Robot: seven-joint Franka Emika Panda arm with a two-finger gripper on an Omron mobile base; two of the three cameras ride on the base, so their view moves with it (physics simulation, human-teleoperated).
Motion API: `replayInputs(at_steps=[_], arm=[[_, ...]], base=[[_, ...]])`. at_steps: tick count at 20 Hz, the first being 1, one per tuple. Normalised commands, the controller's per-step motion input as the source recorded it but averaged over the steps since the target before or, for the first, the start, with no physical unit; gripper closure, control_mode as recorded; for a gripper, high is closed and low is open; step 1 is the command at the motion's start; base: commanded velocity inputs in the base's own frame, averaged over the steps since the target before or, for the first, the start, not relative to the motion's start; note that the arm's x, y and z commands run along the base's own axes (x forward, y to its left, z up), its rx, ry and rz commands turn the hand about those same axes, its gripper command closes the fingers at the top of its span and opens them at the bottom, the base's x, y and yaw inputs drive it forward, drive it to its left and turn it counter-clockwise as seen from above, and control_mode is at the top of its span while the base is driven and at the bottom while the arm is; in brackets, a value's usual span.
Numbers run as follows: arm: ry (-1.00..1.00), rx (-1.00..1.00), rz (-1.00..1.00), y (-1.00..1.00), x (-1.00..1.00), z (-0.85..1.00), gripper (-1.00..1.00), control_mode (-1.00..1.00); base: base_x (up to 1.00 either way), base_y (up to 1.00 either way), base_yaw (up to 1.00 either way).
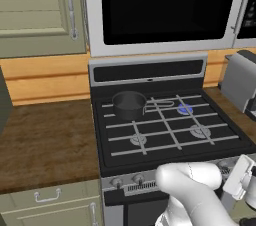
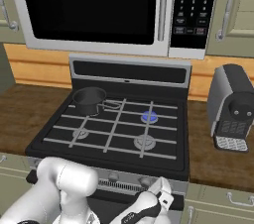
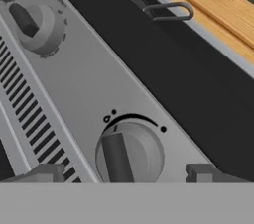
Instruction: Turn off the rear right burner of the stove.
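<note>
The stove (image 1: 150, 72) is a black gas range with grey grate bars. Its rear right burner (image 1: 184, 109) (image 2: 149, 116) glows blue. Silver knobs line the front panel. In the hand view my gripper (image 3: 124, 174) is open, and its two fingertips (image 3: 47, 173) stand wide apart on either side of one silver knob (image 3: 130, 152) without touching it. That knob's bar points nearly straight up in this view. A second knob (image 3: 39, 27) sits further along the panel. In the right base view my hand (image 2: 159, 194) hangs low against the right end of the knob panel.
A dark pot (image 1: 128, 104) (image 2: 89, 100) sits on the rear left burner with its wire handle pointing right. A big microwave (image 1: 165, 5) hangs above the stove. A grey coffee machine (image 2: 233, 109) stands on the wooden counter to the right. More counter (image 1: 45, 140) lies to the left.
</note>
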Motion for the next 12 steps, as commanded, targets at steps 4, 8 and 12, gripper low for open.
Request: replayInputs(at_steps=[4, 8, 12], arm=[[-0.04, -0.01, 0.0, 0.0, 0.0, 0.0, -1.0, -1.0], [-0.04, -0.12, 0.0, 0.39, 0.0, 0.0, -1.0, -1.0], [0.0, -0.01, 0.0, 0.02, 0.0, 0.0, -1.0, -1.0]], base=[[0.0, 0.0, 0.0], [0.0, 0.0, 0.0], [0.0, 0.0, 0.0]])
